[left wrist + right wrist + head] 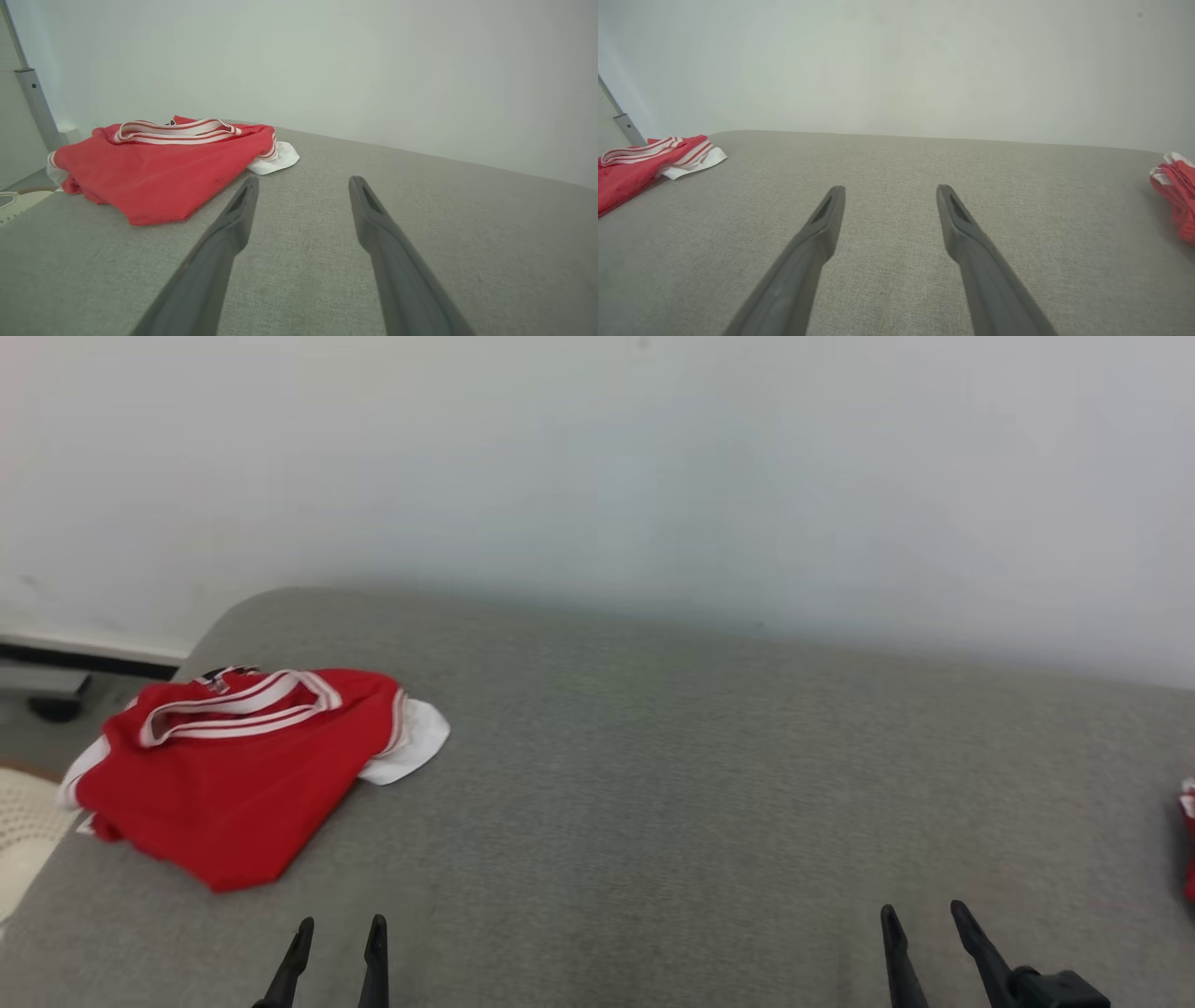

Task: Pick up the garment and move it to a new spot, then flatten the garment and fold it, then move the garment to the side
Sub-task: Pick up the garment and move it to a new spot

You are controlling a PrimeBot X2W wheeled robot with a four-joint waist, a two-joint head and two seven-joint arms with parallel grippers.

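Left of frame, the crumpled red garment (233,775) lies near the grey surface's (653,756) edge. Lower left, the left gripper (342,922) hangs spread, empty; lower right, the right gripper (922,907) likewise. 1 more red cloth (1187,840) shows far right.

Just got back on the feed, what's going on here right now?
Nothing is being handled. The left gripper and right gripper are both open and empty, poised over the near edge of the grey surface. The red garment with white striped trim lies crumpled at the surface's left end, apart from both grippers. A second red garment peeks in at the far right edge.
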